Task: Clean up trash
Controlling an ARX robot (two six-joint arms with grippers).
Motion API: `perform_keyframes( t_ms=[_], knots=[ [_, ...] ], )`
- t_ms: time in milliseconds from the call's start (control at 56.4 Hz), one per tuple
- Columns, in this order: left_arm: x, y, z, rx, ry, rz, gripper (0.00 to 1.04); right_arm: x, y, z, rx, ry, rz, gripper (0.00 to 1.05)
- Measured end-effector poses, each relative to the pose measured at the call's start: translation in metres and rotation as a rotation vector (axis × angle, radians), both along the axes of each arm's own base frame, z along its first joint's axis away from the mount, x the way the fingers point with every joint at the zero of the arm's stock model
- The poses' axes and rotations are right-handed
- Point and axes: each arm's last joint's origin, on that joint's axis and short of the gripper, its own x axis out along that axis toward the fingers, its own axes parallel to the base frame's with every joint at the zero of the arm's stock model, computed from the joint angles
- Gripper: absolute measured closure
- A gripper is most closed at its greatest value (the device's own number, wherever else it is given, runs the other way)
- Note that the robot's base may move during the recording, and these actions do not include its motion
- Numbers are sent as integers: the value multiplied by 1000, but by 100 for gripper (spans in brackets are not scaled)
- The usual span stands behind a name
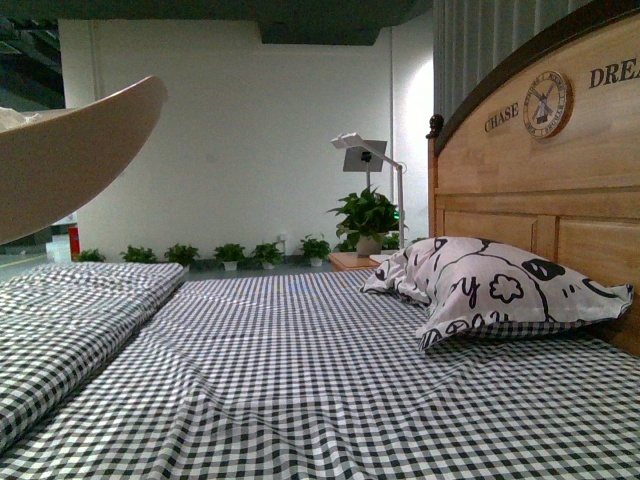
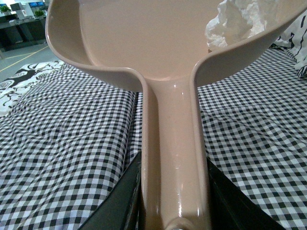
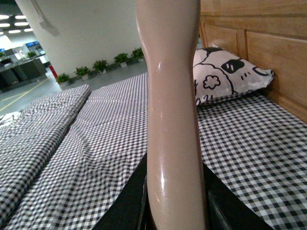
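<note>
Trash sits in dustpan, near its rim, raised over bed. L hand clamped on pan handle. R hand closed on a 2nd beige handle; tool head out of view. Risk: pan tilts, wad rolls off rim back onto bed.
</note>
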Motion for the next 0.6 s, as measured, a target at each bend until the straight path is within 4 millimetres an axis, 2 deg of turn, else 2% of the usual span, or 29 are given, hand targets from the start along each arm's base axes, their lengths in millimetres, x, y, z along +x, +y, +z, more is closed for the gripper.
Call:
perform_keyframes(
  t_ms=[602],
  knots=[
    [-1,1,-3,-21,11,2,77,1,-2,-2,-47,15,-12,84]
  ],
)
